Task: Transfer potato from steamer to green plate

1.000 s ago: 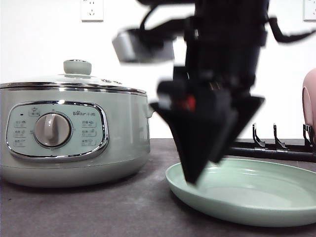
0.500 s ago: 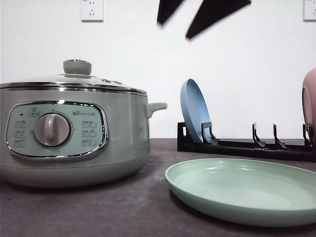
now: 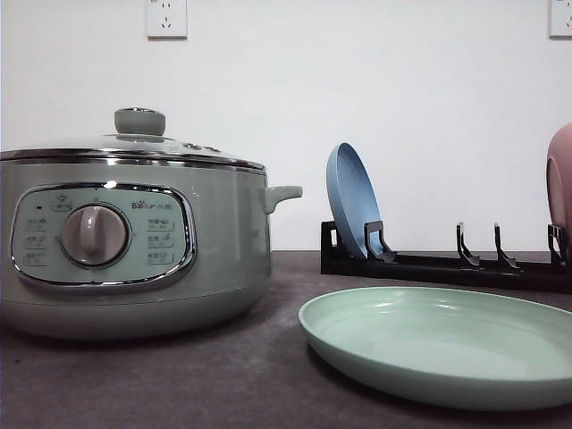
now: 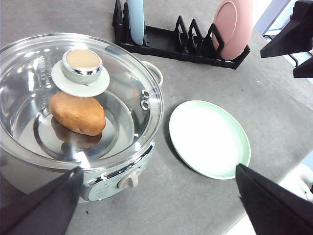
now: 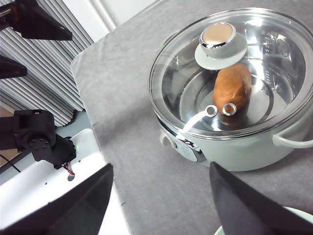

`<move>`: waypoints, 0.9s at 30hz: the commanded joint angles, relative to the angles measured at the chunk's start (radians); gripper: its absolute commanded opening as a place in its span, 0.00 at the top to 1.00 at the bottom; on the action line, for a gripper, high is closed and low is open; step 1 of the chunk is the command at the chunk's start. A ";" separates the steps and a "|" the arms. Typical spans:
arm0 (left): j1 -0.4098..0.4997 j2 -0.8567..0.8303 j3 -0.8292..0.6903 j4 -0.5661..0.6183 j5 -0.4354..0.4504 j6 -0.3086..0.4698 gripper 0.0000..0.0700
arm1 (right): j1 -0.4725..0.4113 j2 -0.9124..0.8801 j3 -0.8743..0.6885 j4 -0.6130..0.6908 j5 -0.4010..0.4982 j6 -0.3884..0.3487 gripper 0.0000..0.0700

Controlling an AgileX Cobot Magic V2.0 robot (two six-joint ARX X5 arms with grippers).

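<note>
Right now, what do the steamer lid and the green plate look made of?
The steamer lid looks like clear glass with a chrome rim: the potato shows through it and it throws bright reflections. Its knob looks like metal on a pale base. The green plate has a smooth matte finish with soft highlights; plastic or glazed ceramic, I cannot tell which.

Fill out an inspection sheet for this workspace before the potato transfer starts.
Surface: dark grey table, bare between the items.
Job's things: steamer with its glass lid on; potato inside on the metal tray; green plate lying flat beside the steamer, nothing on it.
Clutter: black dish rack behind the green plate, holding an upright blue plate and a pink plate.
Grippers: left gripper and right gripper both open, holding nothing, above the table.
Cables: nothing seen on the table.
Surroundings: white wall with a socket.
</note>
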 commanded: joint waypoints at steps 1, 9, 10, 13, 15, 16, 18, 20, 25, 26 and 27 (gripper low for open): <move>-0.002 0.005 0.023 0.007 0.005 0.008 0.09 | 0.005 0.010 0.018 0.000 -0.005 -0.023 0.44; -0.002 0.010 0.024 0.035 -0.007 -0.017 0.09 | 0.005 0.010 0.018 -0.009 -0.005 -0.026 0.44; -0.002 0.016 0.026 0.051 -0.016 -0.034 0.09 | 0.005 0.010 0.018 -0.008 -0.005 -0.026 0.44; -0.002 0.058 0.057 0.062 -0.051 -0.052 0.09 | 0.005 0.010 0.018 -0.008 -0.003 -0.027 0.44; -0.004 0.113 0.100 0.042 -0.091 -0.041 0.08 | 0.005 0.010 0.018 -0.009 -0.003 -0.026 0.44; -0.006 0.142 0.124 0.031 -0.105 -0.034 0.08 | 0.005 0.010 0.018 -0.009 -0.003 -0.026 0.44; -0.015 0.204 0.178 0.010 -0.132 -0.029 0.08 | 0.005 0.010 0.018 -0.009 -0.002 -0.027 0.44; -0.030 0.275 0.239 -0.008 -0.170 -0.026 0.08 | 0.005 0.010 0.018 -0.009 -0.003 -0.027 0.44; -0.089 0.452 0.393 -0.049 -0.261 -0.010 0.09 | 0.005 0.010 0.018 -0.009 -0.002 -0.031 0.44; -0.103 0.485 0.420 -0.055 -0.277 -0.009 0.09 | 0.005 0.010 0.018 -0.009 -0.002 -0.031 0.44; -0.116 0.516 0.445 -0.061 -0.296 -0.008 0.09 | 0.005 0.010 0.018 -0.009 -0.001 -0.032 0.44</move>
